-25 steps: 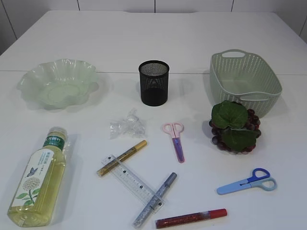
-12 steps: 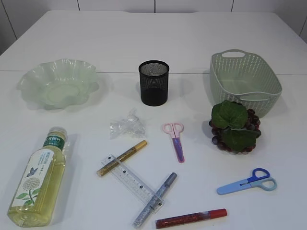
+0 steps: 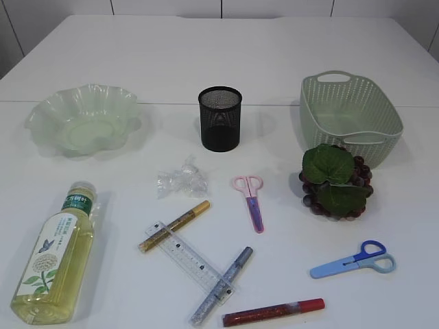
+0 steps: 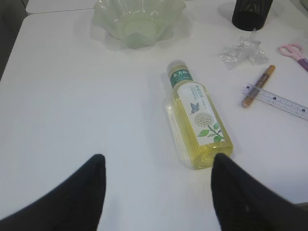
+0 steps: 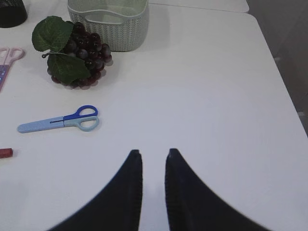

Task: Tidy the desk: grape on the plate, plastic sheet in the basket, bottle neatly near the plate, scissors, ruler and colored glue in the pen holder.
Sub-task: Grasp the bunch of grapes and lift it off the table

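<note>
grape (image 3: 336,181) just before basket (image 3: 350,113)

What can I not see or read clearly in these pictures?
- Both arms: absent from the exterior view, outside its frame.
- Bottle: label print too small to read.
- Ruler: far end cut by the right edge in the left wrist view.
- Red glue pen: almost wholly cut by the left edge in the right wrist view.
- Pen holder: its inside is too dark to see.
</note>
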Tool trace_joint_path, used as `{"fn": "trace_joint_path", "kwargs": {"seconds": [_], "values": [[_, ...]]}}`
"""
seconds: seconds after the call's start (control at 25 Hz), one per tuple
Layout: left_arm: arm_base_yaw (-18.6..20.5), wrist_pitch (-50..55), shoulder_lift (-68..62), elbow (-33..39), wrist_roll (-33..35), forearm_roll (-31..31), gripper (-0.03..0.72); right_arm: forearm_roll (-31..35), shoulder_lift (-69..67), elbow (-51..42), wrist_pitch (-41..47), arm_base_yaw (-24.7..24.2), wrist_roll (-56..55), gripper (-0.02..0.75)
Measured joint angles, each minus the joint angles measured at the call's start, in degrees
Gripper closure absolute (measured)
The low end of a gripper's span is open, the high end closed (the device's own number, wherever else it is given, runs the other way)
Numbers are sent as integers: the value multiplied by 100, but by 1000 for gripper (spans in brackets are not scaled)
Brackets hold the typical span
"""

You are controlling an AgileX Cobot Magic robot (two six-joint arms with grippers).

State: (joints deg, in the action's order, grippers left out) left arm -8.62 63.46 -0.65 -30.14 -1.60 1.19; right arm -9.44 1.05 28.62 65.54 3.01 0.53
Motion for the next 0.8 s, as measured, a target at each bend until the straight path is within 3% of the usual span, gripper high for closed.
{"fn": "trace_joint_path", "kwargs": {"seconds": [0.56,0.8], "values": [[0,0,0,0,0,0,200,146,0,0,0,0,0,584],[0,0,0,0,0,0,200,332,-685,528,-25,0,-53,566]]}}
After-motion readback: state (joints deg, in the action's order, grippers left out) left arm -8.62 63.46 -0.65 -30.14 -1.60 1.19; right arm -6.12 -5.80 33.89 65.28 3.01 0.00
